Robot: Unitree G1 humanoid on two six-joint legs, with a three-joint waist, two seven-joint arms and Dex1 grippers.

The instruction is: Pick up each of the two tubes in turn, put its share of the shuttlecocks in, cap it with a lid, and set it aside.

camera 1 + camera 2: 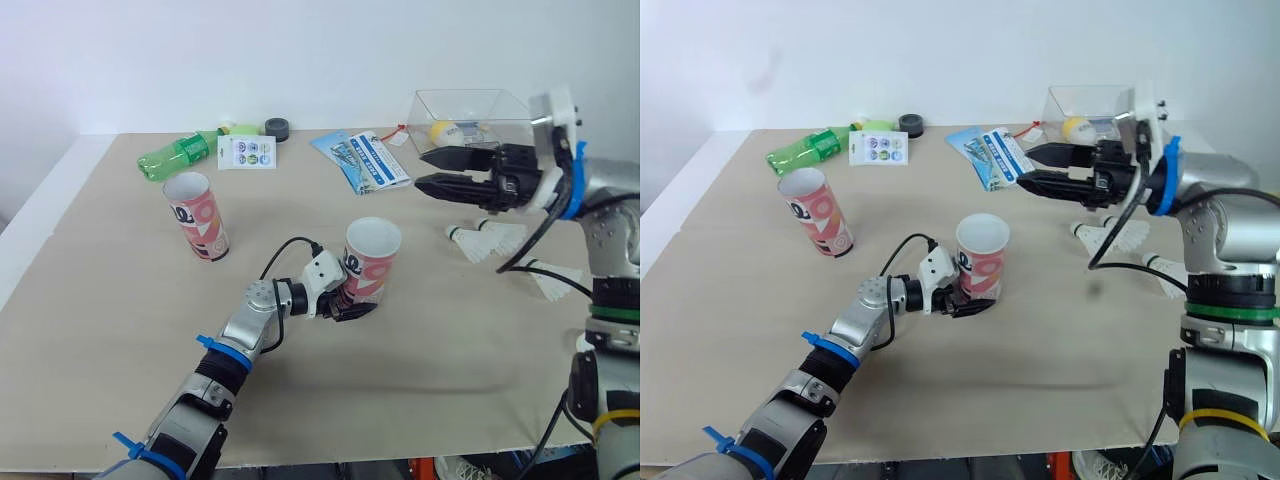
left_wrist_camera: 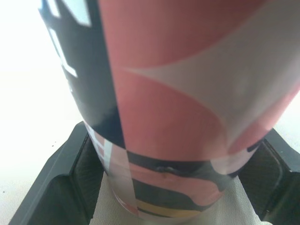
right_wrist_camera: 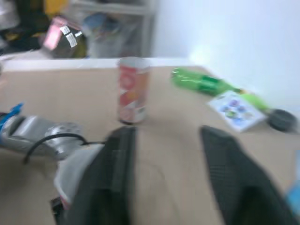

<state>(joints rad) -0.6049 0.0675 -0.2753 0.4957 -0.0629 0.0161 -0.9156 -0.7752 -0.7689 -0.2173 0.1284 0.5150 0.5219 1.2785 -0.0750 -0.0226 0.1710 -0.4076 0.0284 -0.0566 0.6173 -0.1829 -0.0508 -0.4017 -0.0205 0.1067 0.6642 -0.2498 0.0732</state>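
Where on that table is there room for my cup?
Bare: the table's near strip, in front of the held tube in the left gripper, and the gap between it and the standing tube. Crowded: the far edge (green bottle, sticker card, black lid, leaflet, clear box) and the shuttlecocks at right.
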